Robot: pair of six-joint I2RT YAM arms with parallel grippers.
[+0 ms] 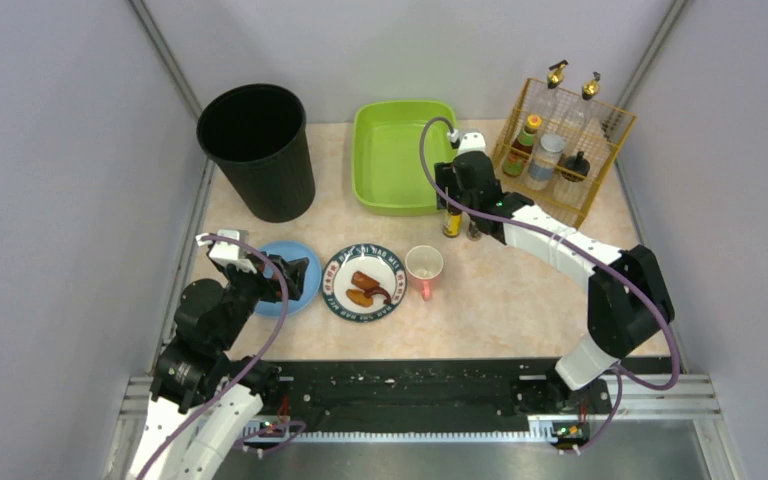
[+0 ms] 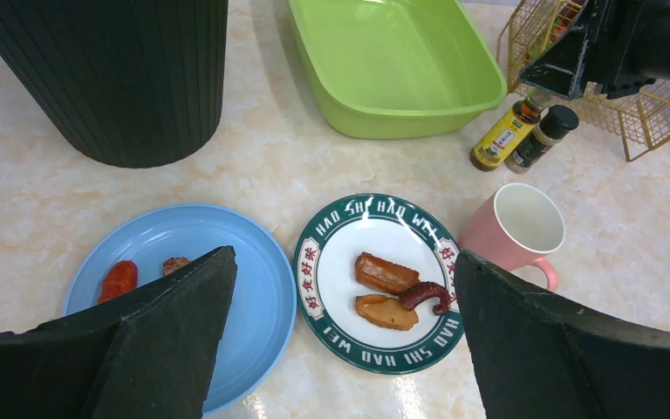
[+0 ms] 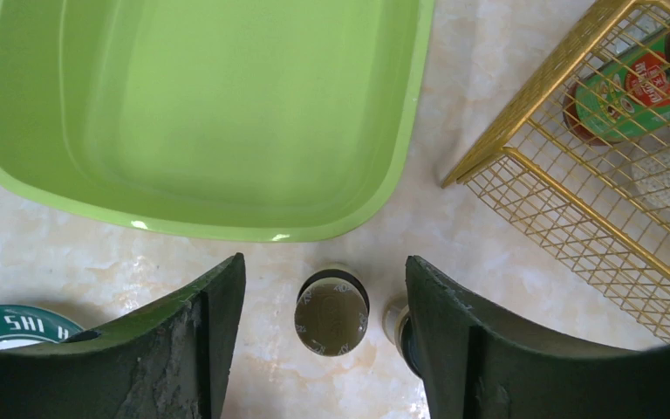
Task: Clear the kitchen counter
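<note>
On the kitchen counter [image 1: 520, 300], the wide beige stone-look tabletop that carries everything here, two small seasoning bottles [image 1: 452, 222] stand just beside each other between the lime-green plastic tub [image 3: 192, 113] and the gold wire basket [image 3: 567, 183]. The right gripper [image 3: 323, 275] hangs over them with its fingers spread wide, holding nothing. In the right wrist view one round dark bottle cap [image 3: 331, 312] lies almost centred in the gap. It is probably the yellow-labelled bottle [image 2: 499, 138], but from above I cannot be sure. The dark bottle [image 2: 541, 140] is half hidden under one finger. The left gripper [image 2: 345, 257] is also wide open and empty, above the round blue plate [image 2: 262, 262] and the white green-rimmed plate [image 2: 384, 237] with sausage pieces.

The step in hand seems to be the grasp of the centred bottle (the basket, already holding bottles, looks like its natural home). To do it well, the arm should shift a little away from the neighbour bottle, so that no finger lands on it. Then it should descend straight, close on the body below the cap, and lift vertically before travelling.
</note>
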